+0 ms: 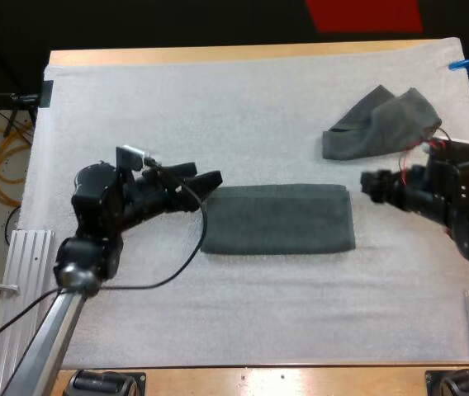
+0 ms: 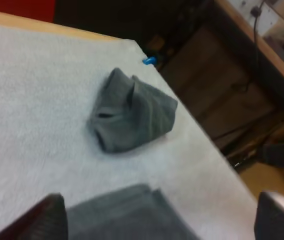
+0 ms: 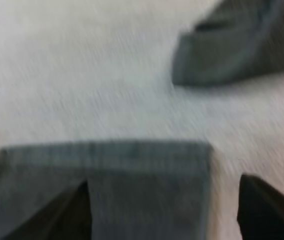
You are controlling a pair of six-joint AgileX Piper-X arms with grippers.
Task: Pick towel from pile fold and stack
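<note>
Lying centred on the mat [image 1: 218, 313], the folded towel [image 1: 277, 219] is sitting between the left gripper [image 1: 202, 178] at nine o'clock and the right gripper [image 1: 370, 186] at three, both released and empty. The crumpled towel [image 1: 381, 124] is resting at its two o'clock.

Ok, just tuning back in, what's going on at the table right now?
Both arms are at a folded towel lying flat in the middle of the white mat. The left end effector sits at its left end, and the right end effector is just off its right end. Both are open and gripping nothing. A crumpled towel lies untouched toward the mat's far right corner.
</note>
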